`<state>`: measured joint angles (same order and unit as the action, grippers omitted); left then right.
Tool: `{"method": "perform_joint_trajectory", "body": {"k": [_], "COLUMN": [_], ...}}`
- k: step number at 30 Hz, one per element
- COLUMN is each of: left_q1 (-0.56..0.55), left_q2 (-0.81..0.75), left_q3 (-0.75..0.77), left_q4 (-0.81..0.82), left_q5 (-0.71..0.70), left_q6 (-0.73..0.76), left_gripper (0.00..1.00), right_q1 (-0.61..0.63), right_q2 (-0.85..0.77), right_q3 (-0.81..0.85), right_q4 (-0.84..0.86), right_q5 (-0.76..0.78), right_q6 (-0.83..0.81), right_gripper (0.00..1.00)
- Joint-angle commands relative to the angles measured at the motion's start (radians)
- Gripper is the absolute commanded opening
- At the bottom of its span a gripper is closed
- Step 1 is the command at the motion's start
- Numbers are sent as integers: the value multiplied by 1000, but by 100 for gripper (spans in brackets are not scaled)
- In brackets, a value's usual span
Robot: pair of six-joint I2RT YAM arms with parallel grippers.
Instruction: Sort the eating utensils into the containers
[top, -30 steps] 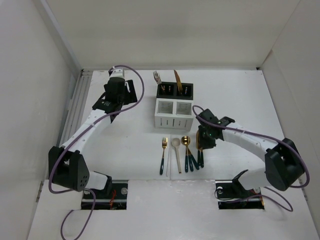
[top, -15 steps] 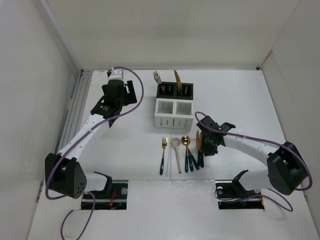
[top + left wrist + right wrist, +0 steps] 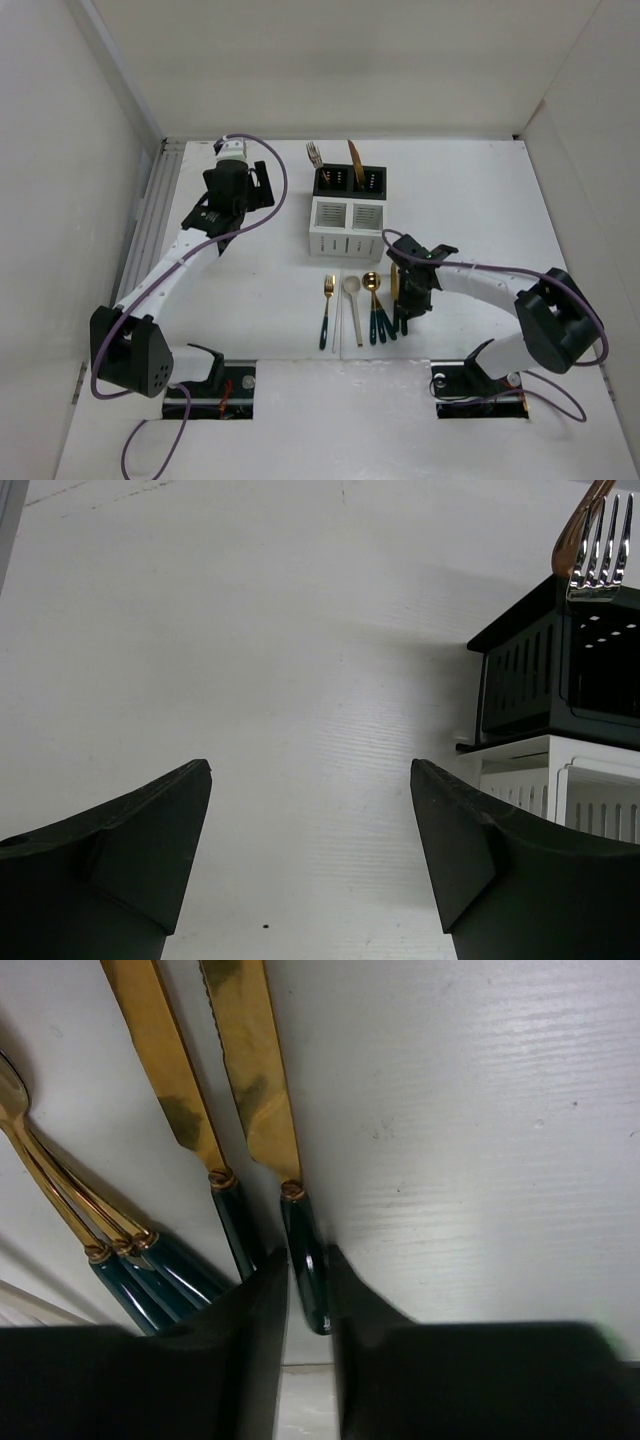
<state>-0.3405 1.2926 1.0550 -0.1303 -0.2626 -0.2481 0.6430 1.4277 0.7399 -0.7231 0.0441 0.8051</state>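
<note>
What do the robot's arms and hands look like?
The left arm and right arm match. Each is a slim white tube with chunky black joints, and a thin purple cable loops along it. The left hand and right hand are black, and each has two flat, wedge-shaped fingers.

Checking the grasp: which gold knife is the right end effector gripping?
The right-hand knife in the wrist view: its green handle sits between the fingers; the other knife lies outside.

right tool [image 3: 307,1265] — astride green handle, both fingers touching | right-hand gold knife [image 3: 255,1070] | on table [image 3: 480,1110]
</note>
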Motion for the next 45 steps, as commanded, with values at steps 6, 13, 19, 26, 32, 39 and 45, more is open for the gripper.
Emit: {"method": "perform_joint_trajectory", "body": {"k": [6, 13, 19, 26, 32, 39, 45], "left_q1": [-5, -5, -5, 5, 5, 14, 26], "left_q2": [-38, -38, -38, -38, -38, -67, -58], "left_q3": [3, -6, -6, -16, -16, -26, -26], "left_q4": [37, 27, 27, 27, -9, -31, -42], "left_q5": [-33, -33, -33, -24, -24, -58, -38], "left_q6": [3, 3, 3, 3, 3, 3, -8], "left_gripper": [79, 79, 79, 79, 79, 80, 80], "right_q1": [10, 10, 10, 20, -23, -66, -66], "right_q2": [41, -88, -271, -303, 12, 230, 284], "right_q3": [1, 173, 395, 379, 579, 653, 642], "right_q4": [63, -189, -187, 360, 703, 850, 938], "right_q5": [31, 300, 480, 614, 697, 593, 530], "right_q6": [45, 68, -33, -399, -659, -730, -653], "right_gripper": [0, 0, 0, 0, 0, 0, 0]}}
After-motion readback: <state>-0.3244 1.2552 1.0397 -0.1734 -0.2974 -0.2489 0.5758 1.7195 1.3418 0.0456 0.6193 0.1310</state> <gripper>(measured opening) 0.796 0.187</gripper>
